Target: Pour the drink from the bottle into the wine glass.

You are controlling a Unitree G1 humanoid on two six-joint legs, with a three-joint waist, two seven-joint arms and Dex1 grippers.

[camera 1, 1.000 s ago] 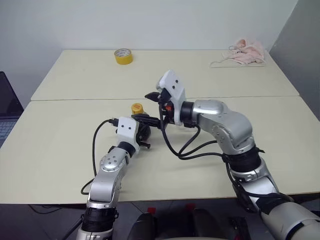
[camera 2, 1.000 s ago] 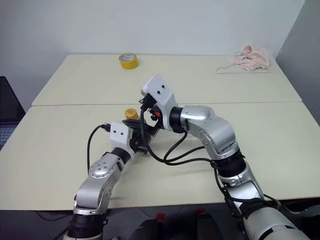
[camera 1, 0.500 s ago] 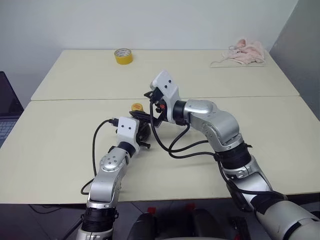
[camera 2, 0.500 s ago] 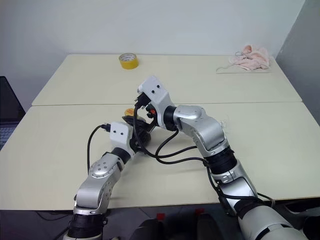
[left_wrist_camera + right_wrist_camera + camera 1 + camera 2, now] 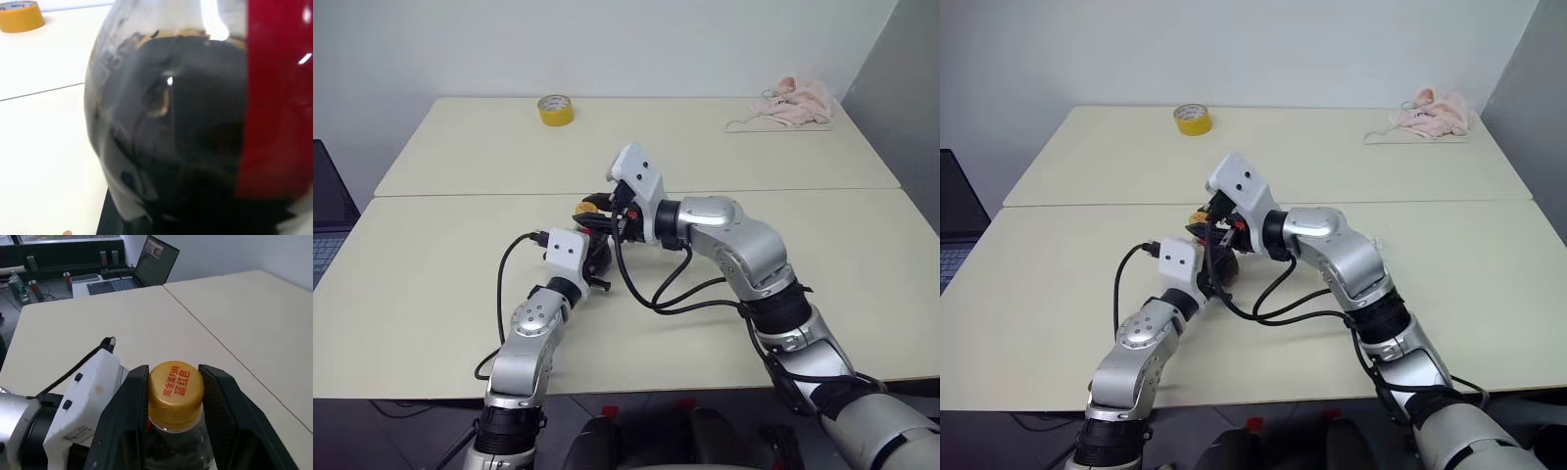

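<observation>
The bottle [image 5: 176, 440] stands upright, left gripper [image 5: 595, 262] clamped on its body. Its cap [image 5: 175, 387] sits squarely between the right gripper's [image 5: 172, 396] fingers [image 5: 128, 404], pressed against both sides (unscrewing looks next).

bottle [image 5: 595, 257] body hidden behind both arms in head views, cap [image 5: 175, 387] lettering illegible

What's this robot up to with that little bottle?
It is getting ready to pour a drink. Its left gripper holds the bottle of dark drink upright by the body on the table. The right gripper has its two fingers around the yellow cap, which is still on, so nothing has been poured. A yellow tape roll and a pink cloth lie at the far side.
</observation>
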